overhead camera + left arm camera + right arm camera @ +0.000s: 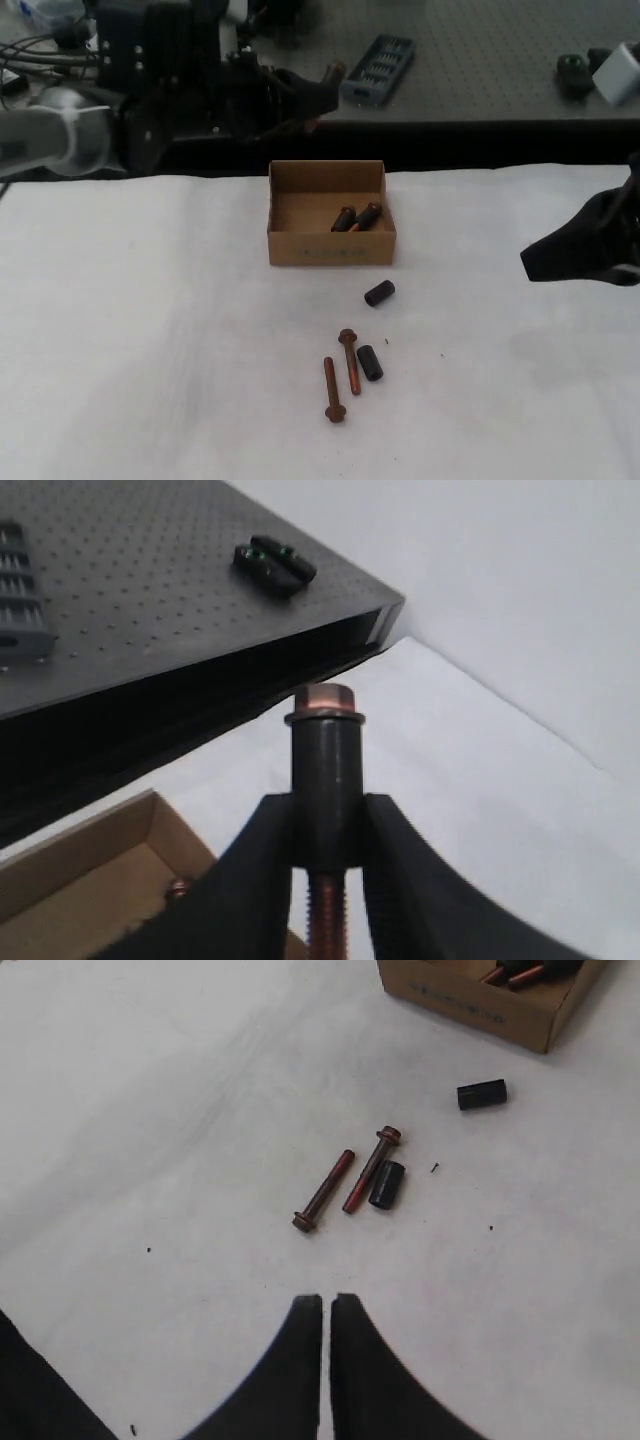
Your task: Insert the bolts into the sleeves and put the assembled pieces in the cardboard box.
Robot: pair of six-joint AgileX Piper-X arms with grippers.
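My left gripper (pixel 326 832) is shut on a black sleeve (pixel 326 775) with a copper bolt (pixel 324 702) through it. It holds this piece in the air behind the cardboard box (pixel 330 245), whose corner (pixel 90 875) lies below. In the high view that gripper (pixel 320 92) hangs over the dark bench. Two assembled pieces (pixel 357 217) lie in the box. On the white cloth in front lie two bare bolts (pixel 349 362) (pixel 331 390) and two loose sleeves (pixel 379 293) (pixel 370 362). My right gripper (pixel 327 1310) is shut with nothing in it, above the cloth short of the bolts (pixel 323 1192).
A black perforated bench (pixel 480 60) runs behind the cloth, carrying a blue-grey rack (pixel 378 68) and a small black part with green dots (pixel 572 70). My right arm's dark body (pixel 585 250) hangs at the right edge. White cloth (pixel 150 330) spreads wide on the left.
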